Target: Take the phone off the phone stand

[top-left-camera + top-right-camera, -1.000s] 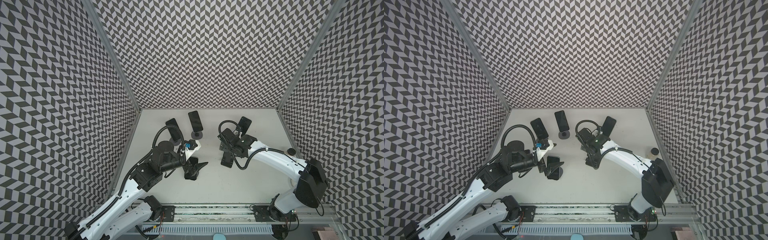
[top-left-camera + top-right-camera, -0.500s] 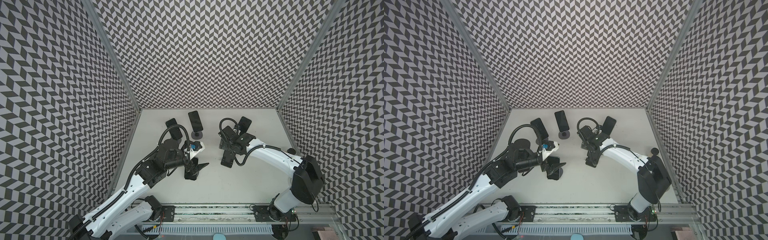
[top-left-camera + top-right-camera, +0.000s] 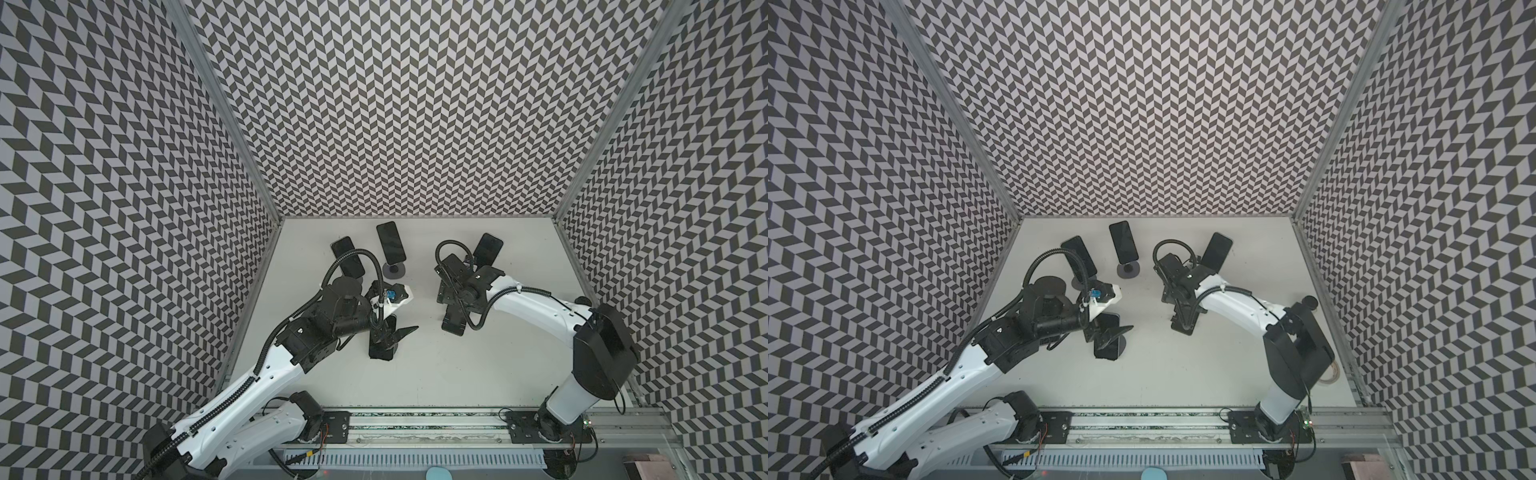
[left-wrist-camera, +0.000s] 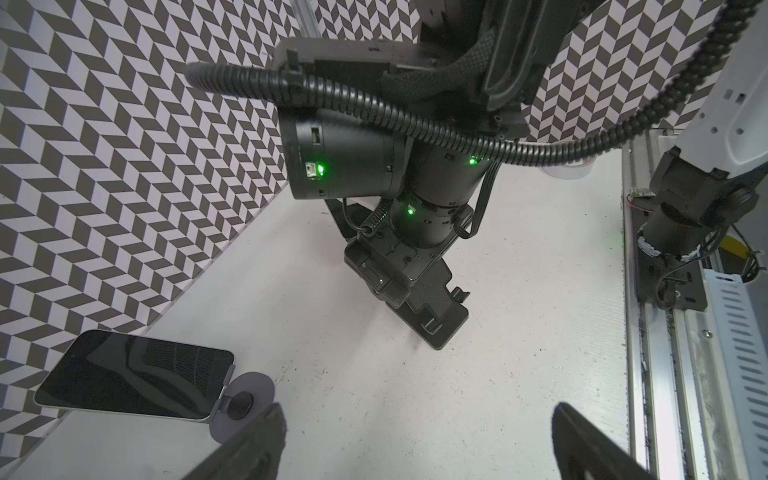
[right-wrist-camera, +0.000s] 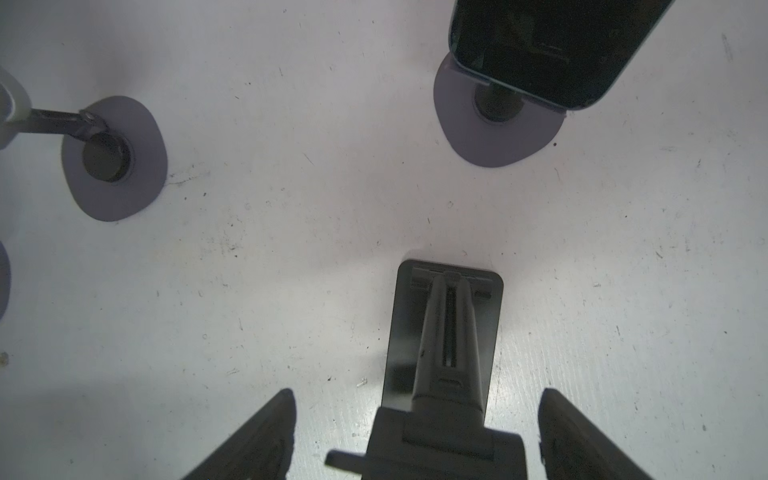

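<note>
The left gripper is spread as wide as it goes and grips nothing; in the left wrist view its two dark fingers frame only bare white table. The right gripper is parted too. Its jaws stand either side of the black folding phone stand with a gap on each side, so it straddles the stand without closing on it. The stand is a flat black plate with a raised central strut and small hooks at one end. It is empty and runs straight out ahead of the right gripper's fingers.

The phone sits on a round grey base under the left gripper, off the stand and well to the side of the right gripper. It is a dark slab with rounded corners, partly covered by the fingers above it. Its long axis runs crosswise to the way the left gripper points, from the near side of the table toward the back; which end is its top I cannot tell.

Beyond the grippers three other phones lean upright: the left standing phone just past the left gripper, the middle standing phone between the two, and the right standing phone just past the right gripper. The middle one sits on a round grey base
</note>
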